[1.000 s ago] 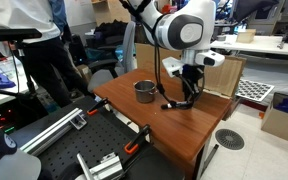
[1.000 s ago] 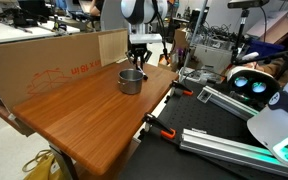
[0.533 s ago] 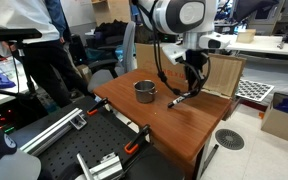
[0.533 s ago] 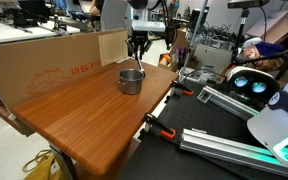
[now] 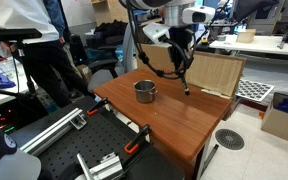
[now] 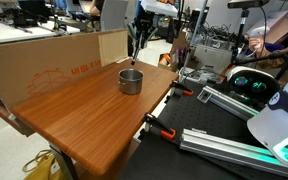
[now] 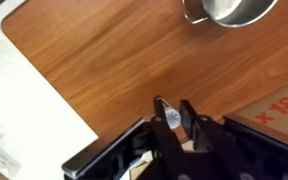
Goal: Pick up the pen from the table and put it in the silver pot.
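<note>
One pincer (image 7: 173, 108) is closest in the wrist view, squeezed narrow & holding the pen (image 7: 171, 120). The pen's pale end peeks out btwn the two dark fingers (image 7: 189, 114). Under it lies the brown wood table (image 7: 94, 60), and the pen doesn't touch it. In both exterior views the pen hangs down from the pincer, up in the air over the table. A bit further on, the silver pot (image 7: 229, 8) stands upright on the table, round & shiny. The pen is off to one side of the pot, apart from it, not above its opening. Behind the table's back edge stands a cardboard box (image 5: 216, 72) w/ red letters. Way back stands a person (image 5: 44, 45) in dark trousers.
</note>
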`<state>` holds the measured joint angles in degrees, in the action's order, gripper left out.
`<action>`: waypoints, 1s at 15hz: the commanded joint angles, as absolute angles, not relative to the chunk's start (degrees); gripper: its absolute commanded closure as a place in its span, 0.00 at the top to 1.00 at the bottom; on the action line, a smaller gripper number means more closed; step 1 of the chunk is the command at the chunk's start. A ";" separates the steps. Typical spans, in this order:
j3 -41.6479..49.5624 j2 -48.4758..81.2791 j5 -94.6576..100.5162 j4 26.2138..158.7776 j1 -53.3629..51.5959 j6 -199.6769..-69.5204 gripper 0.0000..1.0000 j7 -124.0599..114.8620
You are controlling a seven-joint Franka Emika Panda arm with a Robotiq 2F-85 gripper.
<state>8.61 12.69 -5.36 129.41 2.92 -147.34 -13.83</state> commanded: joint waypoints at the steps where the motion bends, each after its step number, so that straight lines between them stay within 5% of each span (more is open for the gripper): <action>1: 7.07 6.39 -4.75 136.66 2.99 -151.72 0.06 -11.66; 15: 1.51 -7.61 -2.96 149.28 2.22 -155.78 0.06 -11.99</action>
